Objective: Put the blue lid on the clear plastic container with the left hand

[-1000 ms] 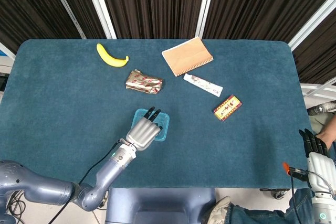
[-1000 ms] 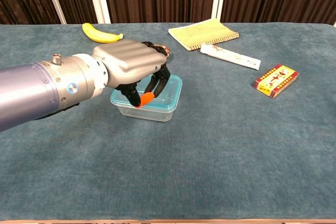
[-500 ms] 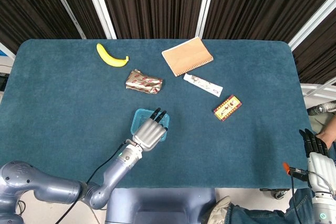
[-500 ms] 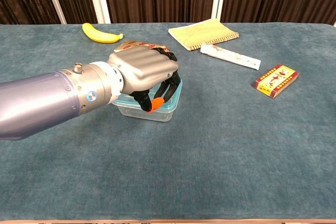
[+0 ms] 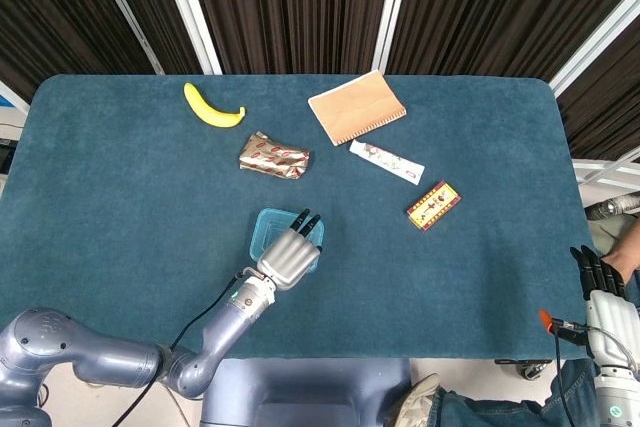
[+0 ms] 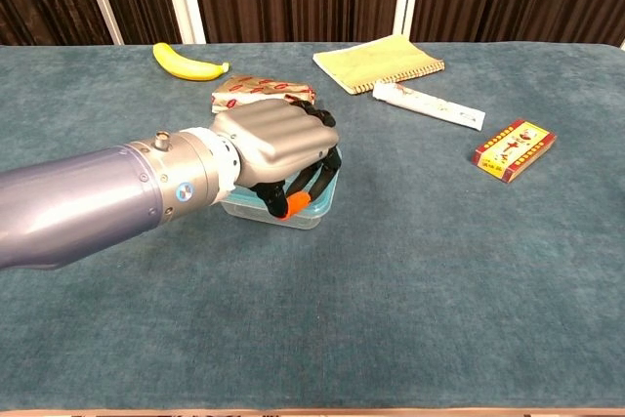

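Hovering over the near edge of the clear plastic container, left hand with fingers curled down across the blue lid, which sits on the box at mid-table; hard to tell whether pressing or merely resting. Judged as the seating step, calling next for a firm, even push at the rim. Right hand idle off the table's edge, fingers straight and together, holding nothing. Farther back, crumpled foil snack packet, yellow banana.
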`<action>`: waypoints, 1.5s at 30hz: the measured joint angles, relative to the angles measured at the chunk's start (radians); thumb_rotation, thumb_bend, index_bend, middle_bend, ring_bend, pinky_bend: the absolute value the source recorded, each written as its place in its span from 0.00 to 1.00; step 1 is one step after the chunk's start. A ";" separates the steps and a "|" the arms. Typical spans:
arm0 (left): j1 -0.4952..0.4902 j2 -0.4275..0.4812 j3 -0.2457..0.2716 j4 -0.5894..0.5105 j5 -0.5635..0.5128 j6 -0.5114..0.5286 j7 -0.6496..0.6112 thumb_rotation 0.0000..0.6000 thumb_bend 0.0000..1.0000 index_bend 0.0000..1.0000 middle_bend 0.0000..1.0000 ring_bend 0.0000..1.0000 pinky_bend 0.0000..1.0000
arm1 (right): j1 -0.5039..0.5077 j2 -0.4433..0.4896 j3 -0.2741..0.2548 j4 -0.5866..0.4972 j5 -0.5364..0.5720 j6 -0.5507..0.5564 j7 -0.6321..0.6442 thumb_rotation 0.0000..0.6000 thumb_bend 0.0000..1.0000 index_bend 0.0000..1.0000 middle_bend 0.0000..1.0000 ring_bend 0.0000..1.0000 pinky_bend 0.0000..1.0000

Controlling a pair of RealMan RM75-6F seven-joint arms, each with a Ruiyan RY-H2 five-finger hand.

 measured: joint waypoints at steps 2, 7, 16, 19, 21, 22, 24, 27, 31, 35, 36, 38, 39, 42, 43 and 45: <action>0.001 -0.001 0.002 0.007 0.000 -0.006 -0.001 1.00 0.48 0.55 0.52 0.02 0.00 | 0.000 0.000 0.000 0.000 0.002 -0.002 0.000 1.00 0.27 0.02 0.00 0.00 0.00; 0.003 -0.004 0.005 0.020 -0.001 -0.011 -0.001 1.00 0.48 0.56 0.52 0.02 0.00 | 0.001 -0.001 0.001 0.001 0.003 -0.001 -0.001 1.00 0.27 0.02 0.00 0.00 0.00; 0.010 -0.016 0.013 0.047 0.001 -0.019 -0.002 1.00 0.48 0.56 0.52 0.02 0.00 | 0.001 -0.002 0.003 0.001 0.006 -0.001 -0.001 1.00 0.27 0.02 0.00 0.00 0.00; 0.014 -0.020 0.015 0.056 0.004 -0.020 -0.005 1.00 0.48 0.56 0.52 0.02 0.00 | 0.001 -0.001 0.003 0.000 0.006 -0.001 0.000 1.00 0.27 0.02 0.00 0.00 0.00; 0.016 -0.022 0.016 0.061 0.006 -0.022 -0.009 1.00 0.48 0.56 0.52 0.02 0.00 | 0.001 -0.001 0.003 0.000 0.006 -0.001 0.001 1.00 0.27 0.02 0.00 0.00 0.00; 0.018 -0.023 0.016 0.066 0.007 -0.023 -0.011 1.00 0.48 0.56 0.52 0.02 0.00 | 0.001 -0.001 0.003 0.000 0.007 -0.001 0.001 1.00 0.27 0.02 0.00 0.00 0.00; 0.021 -0.025 0.018 0.077 0.007 -0.025 -0.013 1.00 0.48 0.56 0.52 0.02 0.00 | 0.001 -0.001 0.003 0.000 0.007 -0.001 0.000 1.00 0.27 0.02 0.00 0.00 0.00; 0.025 -0.028 0.021 0.092 0.008 -0.031 -0.016 1.00 0.48 0.56 0.52 0.02 0.00 | 0.001 -0.001 0.003 0.000 0.007 0.000 -0.001 1.00 0.27 0.02 0.00 0.00 0.00; 0.030 -0.031 0.023 0.108 0.015 -0.034 -0.021 1.00 0.48 0.55 0.52 0.02 0.00 | 0.000 -0.001 0.004 -0.001 0.007 0.000 -0.001 1.00 0.27 0.02 0.00 0.00 0.00; 0.035 -0.029 0.014 0.110 0.034 -0.025 -0.035 1.00 0.48 0.55 0.52 0.02 0.00 | 0.000 -0.002 0.003 -0.001 0.005 0.002 -0.002 1.00 0.27 0.02 0.00 0.00 0.00; 0.036 -0.024 0.007 0.104 0.042 -0.018 -0.041 1.00 0.48 0.55 0.51 0.02 0.00 | 0.000 -0.002 0.003 0.000 0.005 0.003 -0.002 1.00 0.27 0.02 0.00 0.00 0.00; 0.040 -0.012 -0.006 0.087 0.061 0.001 -0.052 1.00 0.48 0.55 0.50 0.02 0.00 | 0.000 -0.002 0.003 0.001 0.003 0.003 -0.003 1.00 0.27 0.02 0.00 0.00 0.00; 0.043 -0.002 -0.015 0.072 0.077 0.020 -0.060 1.00 0.47 0.53 0.48 0.02 0.00 | 0.000 -0.002 0.003 0.002 0.003 0.003 -0.003 1.00 0.27 0.02 0.00 0.00 0.00; 0.056 0.031 -0.038 0.026 0.122 0.077 -0.084 1.00 0.42 0.42 0.36 0.01 0.00 | 0.000 -0.003 0.003 0.003 0.001 0.005 -0.004 1.00 0.27 0.02 0.00 0.00 0.00; 0.066 0.050 -0.049 0.001 0.143 0.107 -0.097 1.00 0.39 0.37 0.30 0.00 0.00 | 0.000 -0.003 0.003 0.004 0.000 0.006 -0.005 1.00 0.27 0.02 0.00 0.00 0.00; 0.087 0.089 -0.066 -0.043 0.175 0.162 -0.116 1.00 0.36 0.30 0.23 0.00 0.00 | -0.001 -0.004 0.003 0.005 -0.001 0.008 -0.006 1.00 0.27 0.02 0.00 0.00 0.00</action>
